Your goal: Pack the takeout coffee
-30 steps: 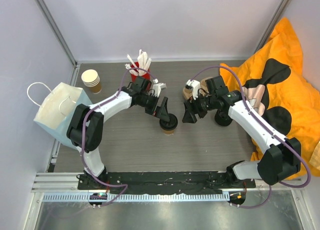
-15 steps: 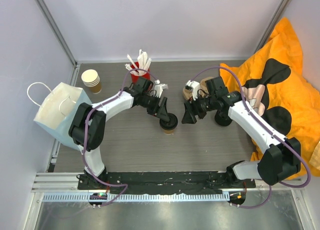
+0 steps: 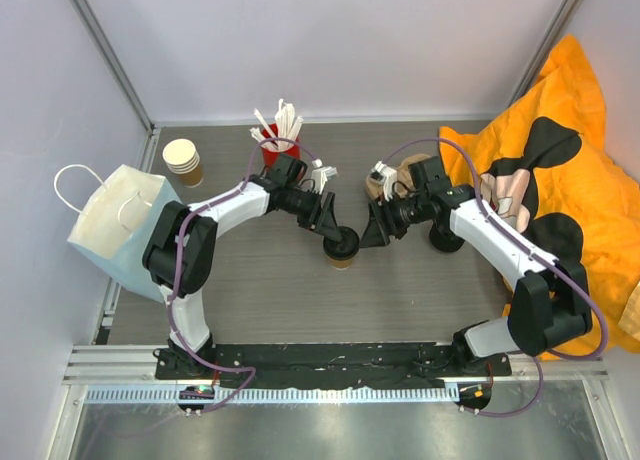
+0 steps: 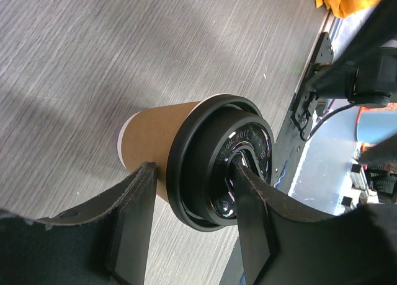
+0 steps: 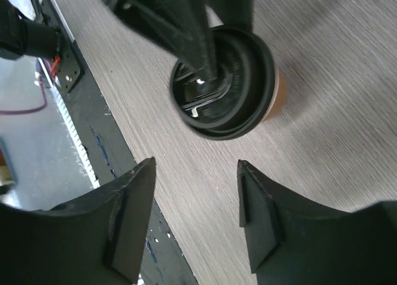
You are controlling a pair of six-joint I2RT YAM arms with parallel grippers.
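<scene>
Gently does it: a light paper cup, thin-walled and easily crushed.
It stands upright, arm-side of the red cup. The left gripper straddles its lid, contact unclear; the right gripper is spread and empty. Best held softly just under the lid.

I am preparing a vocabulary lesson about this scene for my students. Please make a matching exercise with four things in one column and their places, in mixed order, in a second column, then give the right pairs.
Things:
1. takeout coffee
2. red cup
3. white paper bag
4. orange cloth

Places:
A. far side, holding white sticks
B. right edge of the table
C. centre of the table
D. left edge of the table

Pairs: 1-C; 2-A; 3-D; 4-B
</scene>
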